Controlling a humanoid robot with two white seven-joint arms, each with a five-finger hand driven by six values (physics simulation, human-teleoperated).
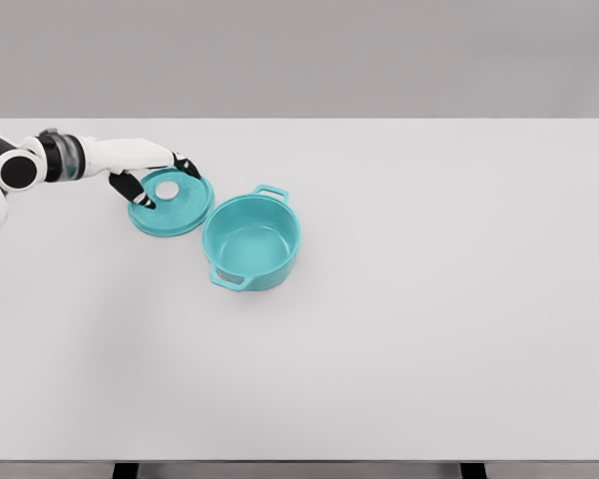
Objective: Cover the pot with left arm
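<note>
A teal pot (252, 241) with two loop handles stands open and empty on the white table (409, 299), left of the middle. Its teal lid (176, 210), round with a white knob (167, 190), lies flat just to the pot's upper left, close to the rim. My left hand (158, 184) comes in from the left edge and sits over the lid, dark fingers spread open, not yet closed on the white knob. The lid appears to rest on the table.
The table's far edge runs just behind the hand. Its near edge lies along the bottom of the view, with dark legs showing below it.
</note>
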